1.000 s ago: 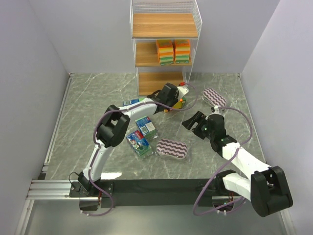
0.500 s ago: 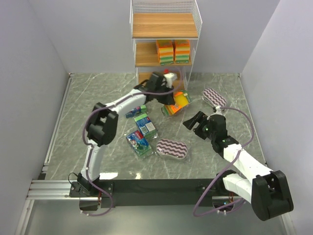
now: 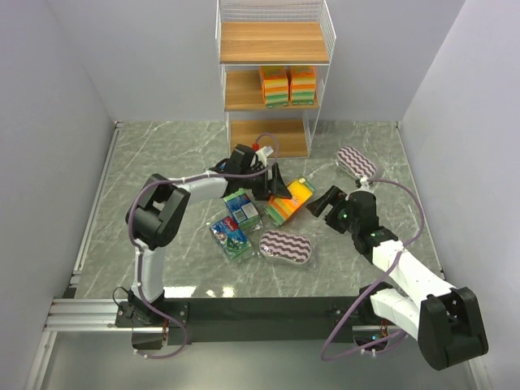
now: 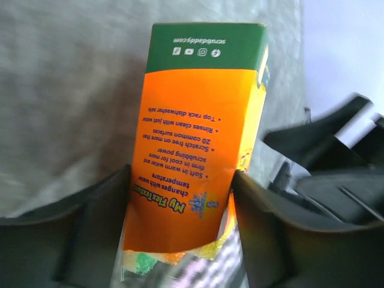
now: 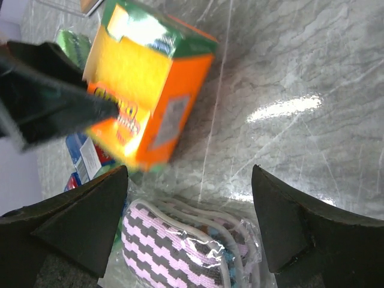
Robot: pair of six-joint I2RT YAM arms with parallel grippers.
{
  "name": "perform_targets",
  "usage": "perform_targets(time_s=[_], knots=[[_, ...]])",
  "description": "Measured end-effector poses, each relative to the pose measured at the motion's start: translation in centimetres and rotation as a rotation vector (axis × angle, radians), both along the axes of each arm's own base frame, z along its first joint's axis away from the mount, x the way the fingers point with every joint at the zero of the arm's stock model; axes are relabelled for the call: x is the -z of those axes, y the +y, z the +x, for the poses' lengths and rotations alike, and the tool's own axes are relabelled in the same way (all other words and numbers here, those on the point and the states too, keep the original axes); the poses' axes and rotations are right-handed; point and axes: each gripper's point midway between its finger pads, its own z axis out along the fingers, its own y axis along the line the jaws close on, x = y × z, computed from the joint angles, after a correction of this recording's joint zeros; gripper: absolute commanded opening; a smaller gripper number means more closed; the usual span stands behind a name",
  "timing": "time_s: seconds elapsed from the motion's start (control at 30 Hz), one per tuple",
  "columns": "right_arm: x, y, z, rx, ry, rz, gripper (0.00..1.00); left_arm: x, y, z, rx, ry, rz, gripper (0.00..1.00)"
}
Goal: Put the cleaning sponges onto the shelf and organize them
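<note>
An orange sponge pack [image 3: 292, 199] with a green end sits tilted on the table's middle, between the spread jaws of my left gripper [image 3: 276, 185]. In the left wrist view the pack [image 4: 201, 120] fills the gap between the fingers of that gripper [image 4: 180, 180], its clear wrap at their base. My right gripper [image 3: 321, 201] stands open just right of the pack [image 5: 150, 90], above a purple-white striped pad [image 5: 174, 252]. The shelf [image 3: 275, 41] stands at the back with two orange packs [image 3: 287, 85] on its middle board.
Two blue-green printed packs [image 3: 242, 207] [image 3: 230, 236] lie left of the striped pad [image 3: 286, 247]. A second striped pad [image 3: 356, 161] lies at the right, near the shelf's foot. The shelf's top and bottom boards are bare.
My left gripper came back from the shelf towards the table's middle, its jaws spreading wider. The orange pack moved nearer with it. The right gripper barely shifted.
</note>
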Motion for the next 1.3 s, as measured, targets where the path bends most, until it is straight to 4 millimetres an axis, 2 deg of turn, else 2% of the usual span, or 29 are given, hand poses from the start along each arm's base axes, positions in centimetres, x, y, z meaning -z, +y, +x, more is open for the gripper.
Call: perform_targets(time_s=[0.07, 0.1, 0.13, 0.27, 0.33, 0.43, 0.47, 0.5, 0.57, 0.6, 0.63, 0.73, 0.77, 0.9, 1.03, 1.17, 1.3], knots=[[0.1, -0.1, 0.0, 0.004, 0.004, -0.003, 0.91, -1.0, -0.7, -1.1, 0.01, -0.001, -0.016, 0.9], [0.1, -0.1, -0.1, 0.004, 0.005, -0.003, 0.91, -1.7, -0.8, -1.5, 0.01, -0.003, -0.025, 0.92], [0.2, -0.2, -0.1, 0.007, 0.007, -0.006, 0.91, -2.8, -0.9, -1.8, 0.004, -0.015, -0.038, 0.99], [0.1, -0.4, 0.0, 0.018, 0.004, -0.011, 0.92, -7.4, -0.3, -1.1, -0.055, -0.111, -0.075, 0.99], [0.1, -0.5, 0.1, 0.027, 0.002, -0.015, 0.92, -8.8, 0.0, -0.7, -0.079, -0.148, -0.085, 0.99], [0.2, -0.7, 0.1, 0.036, 0.007, -0.019, 0.89, -9.4, 0.6, 0.2, -0.127, -0.193, -0.064, 0.99], [0.2, -0.7, 0.0, 0.038, 0.01, -0.021, 0.85, -9.2, 0.8, 0.5, -0.14, -0.199, -0.05, 0.99], [0.3, -0.8, 0.0, 0.04, 0.011, -0.022, 0.81, -8.7, 1.1, 0.7, -0.157, -0.201, -0.026, 0.95], [0.3, -0.8, 0.1, 0.042, 0.014, -0.024, 0.51, -7.9, 1.7, 1.3, -0.187, -0.206, 0.023, 0.74], [0.4, -0.8, 0.1, 0.042, 0.016, -0.026, 0.3, -7.5, 2.0, 1.6, -0.2, -0.208, 0.049, 0.62], [0.6, -0.8, 0.1, 0.041, 0.022, -0.026, 0.01, -7.1, 2.3, 2.2, -0.216, -0.216, 0.084, 0.37], [1.2, -0.7, 0.1, 0.034, 0.05, -0.023, 0.0, -6.1, 2.8, 4.2, -0.259, -0.248, 0.171, 0.06], [1.5, -0.6, 0.0, 0.029, 0.061, -0.026, 0.0, -5.7, 3.1, 4.8, -0.275, -0.256, 0.203, 0.02], [2.7, -0.1, 0.0, 0.0, 0.11, -0.029, 0.0, -3.4, 4.4, 6.2, -0.309, -0.27, 0.323, 0.0], [3.9, 0.5, 0.0, -0.031, 0.16, -0.018, 0.0, -1.1, 4.5, 7.0, -0.295, -0.259, 0.392, 0.0], [4.8, 1.2, -0.1, -0.059, 0.188, -0.001, 0.0, 0.8, 4.2, 6.1, -0.242, -0.232, 0.422, 0.0], [5.0, 1.7, 0.1, -0.083, 0.194, 0.021, 0.0, 1.0, 2.2, 4.2, -0.154, -0.226, 0.39, 0.0]])
